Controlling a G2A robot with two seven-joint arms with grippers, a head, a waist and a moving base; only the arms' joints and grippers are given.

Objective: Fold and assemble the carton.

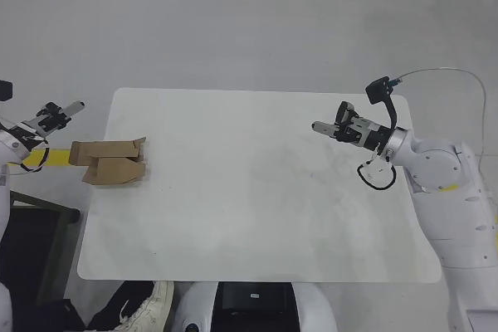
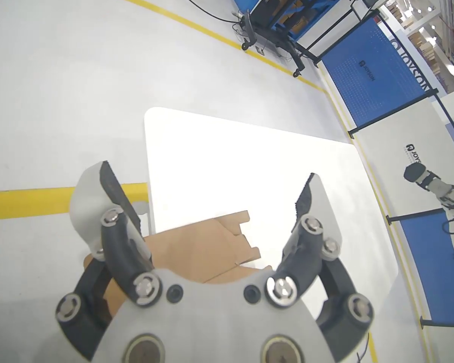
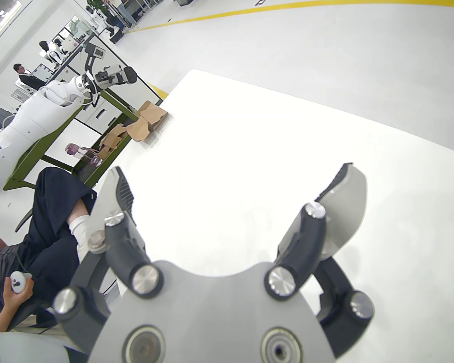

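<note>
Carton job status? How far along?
Barely started. Done: nothing visible; the carton lies unassembled at the table edge, partly overhanging it. In hand: nothing; the left gripper is open and empty beside the carton, and the right gripper is open over the table's opposite side. Left: grasping, folding and assembling, so all of it.

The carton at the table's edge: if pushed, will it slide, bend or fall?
The carton looks like thin folded cardboard, so it is probably light and slides easily on the smooth table. Its loose flaps likely bend when pushed. It overhangs the edge, so an outward push may drop it.
</note>
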